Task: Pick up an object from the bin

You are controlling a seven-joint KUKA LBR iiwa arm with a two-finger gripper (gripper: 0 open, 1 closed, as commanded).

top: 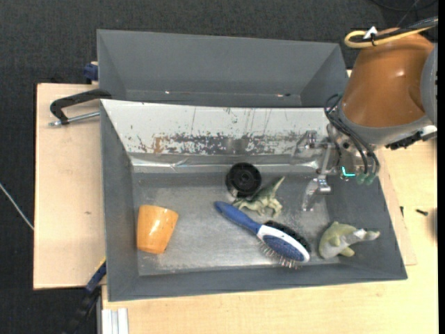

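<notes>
So the tool hangs low on the 3 o'clock side of the bin, over bare floor. It's gripping nothing I can see, and honestly I can't tell if it's wide or narrow. Closest grabs are the pale lumpy toy at its 5 o'clock and a crumpled pale-green thing at its 9 o'clock, right by the blue-handled brush. I'd go for the lumpy toy. It sits apart, so centre over its fat end and drop straight. The orange cup is way off at 8 o'clock. The arm comes in from 2 o'clock, orange-covered wrist high over the rim, tool pointing down.
</notes>
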